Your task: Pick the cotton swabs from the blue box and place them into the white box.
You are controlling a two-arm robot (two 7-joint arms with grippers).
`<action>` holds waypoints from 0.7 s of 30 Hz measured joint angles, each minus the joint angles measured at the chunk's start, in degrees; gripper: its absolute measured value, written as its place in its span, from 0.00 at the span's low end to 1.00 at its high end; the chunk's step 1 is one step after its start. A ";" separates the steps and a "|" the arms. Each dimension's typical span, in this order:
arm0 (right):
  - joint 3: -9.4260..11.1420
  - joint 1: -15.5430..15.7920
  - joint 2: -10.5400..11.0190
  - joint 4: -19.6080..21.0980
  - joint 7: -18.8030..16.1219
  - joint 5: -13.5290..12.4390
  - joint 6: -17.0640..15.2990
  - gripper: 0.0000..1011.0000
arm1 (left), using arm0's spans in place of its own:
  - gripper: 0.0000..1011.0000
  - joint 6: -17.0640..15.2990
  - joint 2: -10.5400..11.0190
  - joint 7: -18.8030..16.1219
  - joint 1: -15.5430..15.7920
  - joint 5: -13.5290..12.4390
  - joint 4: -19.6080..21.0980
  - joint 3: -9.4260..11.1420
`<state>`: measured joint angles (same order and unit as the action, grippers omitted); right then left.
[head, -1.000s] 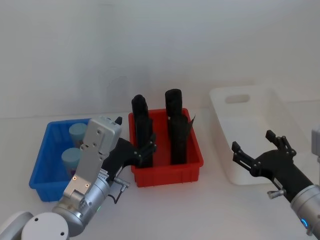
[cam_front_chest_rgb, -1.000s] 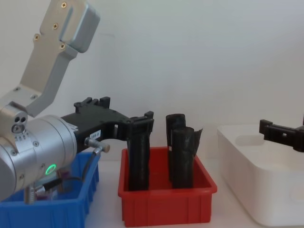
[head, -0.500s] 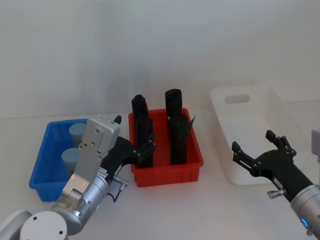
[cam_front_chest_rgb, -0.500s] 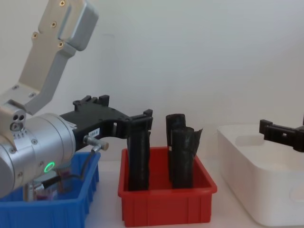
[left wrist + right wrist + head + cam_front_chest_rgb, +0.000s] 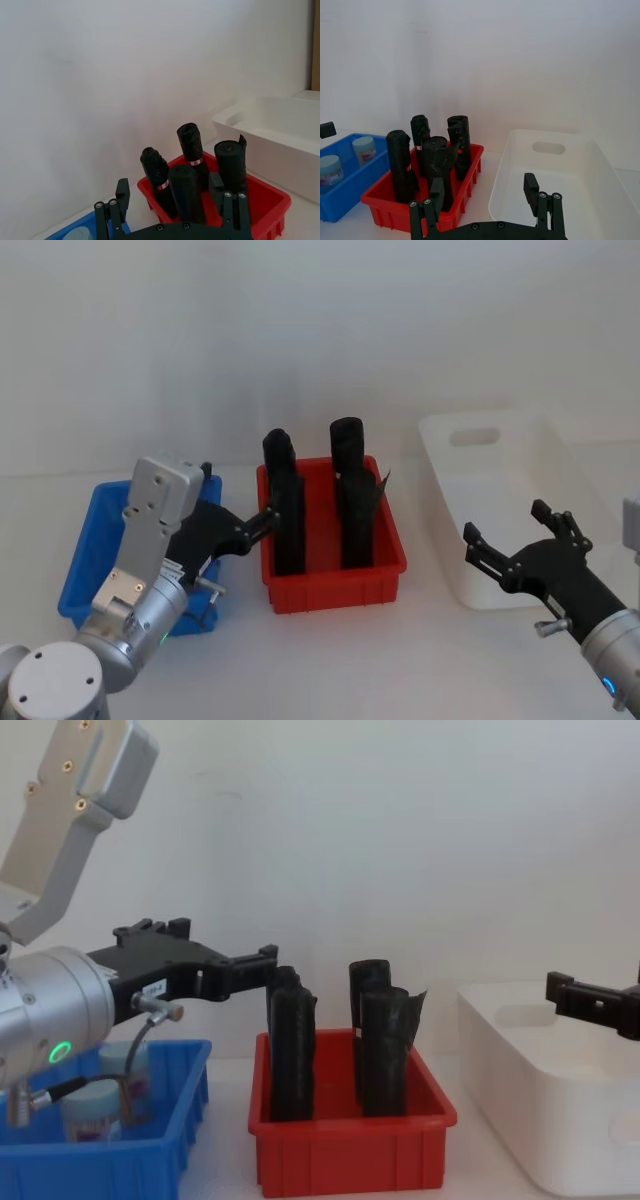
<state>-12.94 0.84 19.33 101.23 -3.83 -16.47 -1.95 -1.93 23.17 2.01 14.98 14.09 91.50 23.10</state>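
Observation:
The blue box [image 5: 82,575] [image 5: 100,1165] sits at the left of the table. Two cotton swab jars [image 5: 95,1112] [image 5: 364,149] with pale blue lids stand in it; in the head view my left arm covers them. My left gripper [image 5: 240,498] [image 5: 225,955] hangs open and empty above the blue box's right side, fingertips toward the red bin. The white box [image 5: 575,475] [image 5: 560,1130] stands at the right. My right gripper [image 5: 510,525] [image 5: 484,186] hovers open and empty at its near left corner.
A red bin [image 5: 335,590] [image 5: 350,1155] stands between the two boxes, holding several tall black rolls [image 5: 348,490] [image 5: 385,1050] that rise above its rim. A white wall closes off the back of the table.
My left arm has swung left, away from the red bin, and now hangs over the blue box; the jars now show in the chest view. The right arm has not moved.

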 joint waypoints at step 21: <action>0.00 0.00 0.00 0.00 0.00 0.00 0.00 0.99 | 0.99 -6.55 1.53 2.17 3.59 5.49 -7.93 -4.62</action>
<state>-12.94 0.84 19.33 101.23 -3.82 -16.47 -1.95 -8.48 24.70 4.18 18.57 19.58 83.57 18.48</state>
